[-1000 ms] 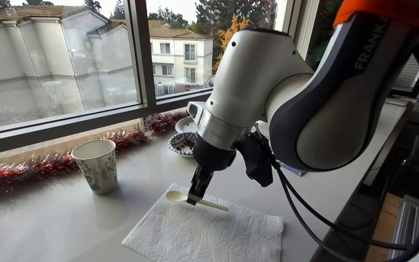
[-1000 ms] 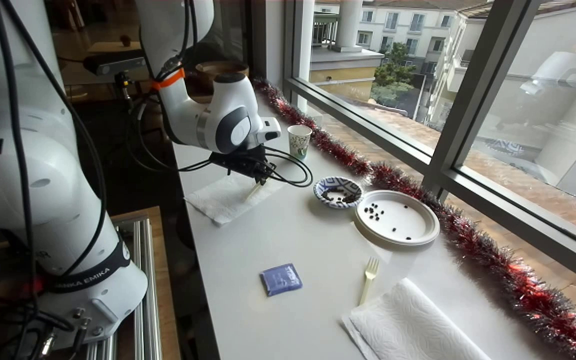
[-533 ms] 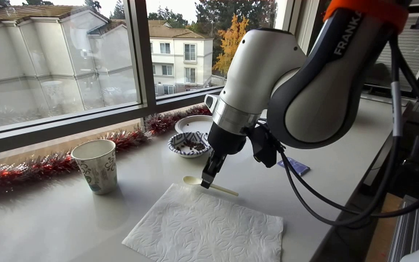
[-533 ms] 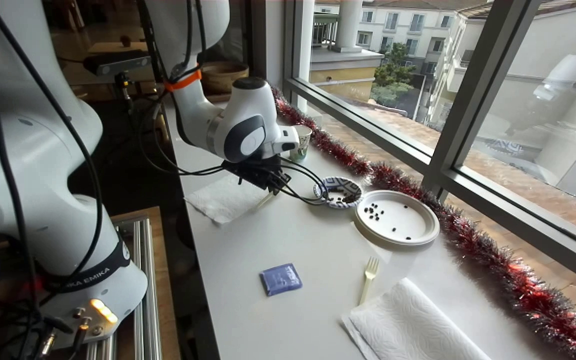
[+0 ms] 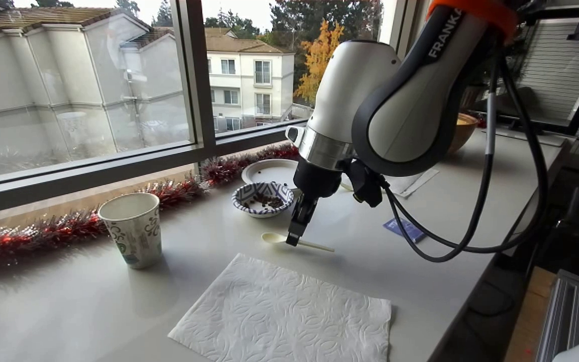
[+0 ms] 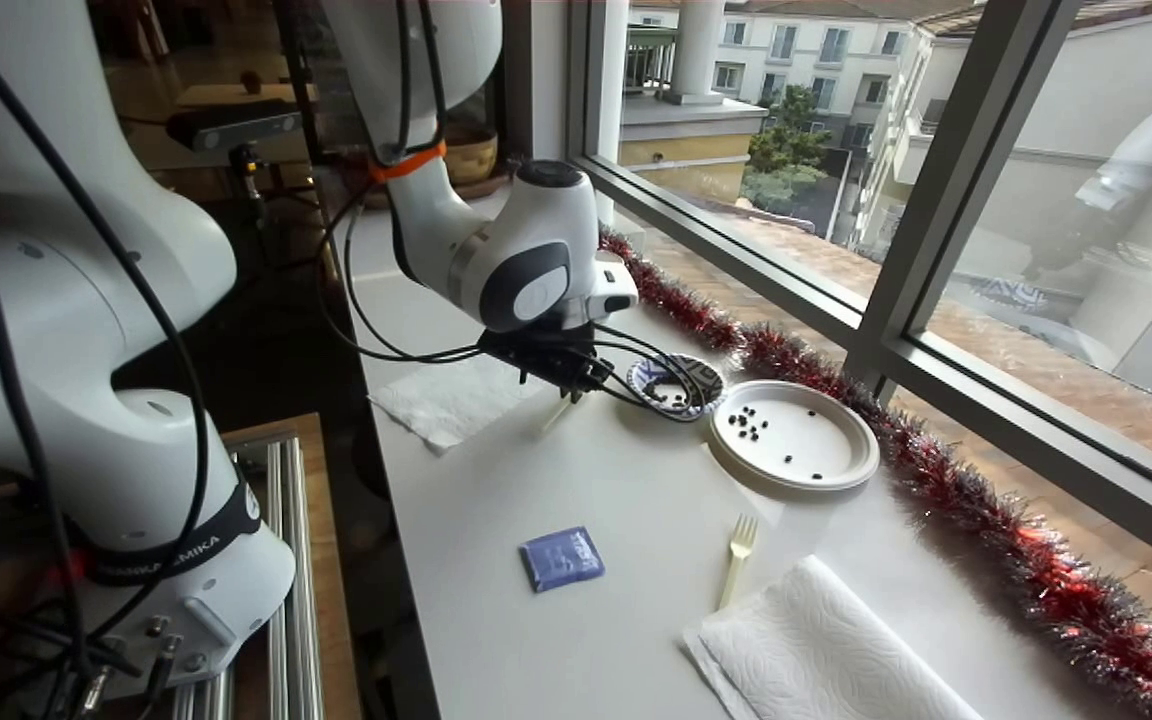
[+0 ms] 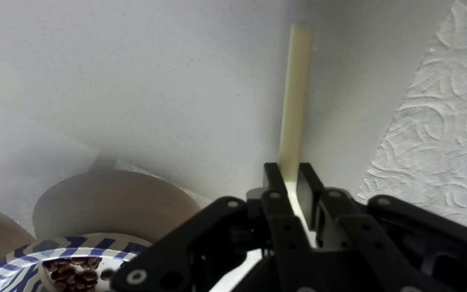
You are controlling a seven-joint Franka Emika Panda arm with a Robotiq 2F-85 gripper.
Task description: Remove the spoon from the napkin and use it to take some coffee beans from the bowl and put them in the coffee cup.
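gripper (image 7: 289,172) pinches spoon (image 7: 295,97); arm (image 5: 400,118) reads "franka"

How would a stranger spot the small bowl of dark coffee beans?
Follow the red silvery tinsel garland below the grey-framed window to the shallow white plate. Right beside it sits the small paper-like bowl. Both hold dark beans, but only the bowl has a bold blue pattern.

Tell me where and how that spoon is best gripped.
Probably by the spoon's handle, slim and straight, close behind the scoop end, coming from above with one jaw on each side, much as the gripper holds it; that leaves the scoop end free.
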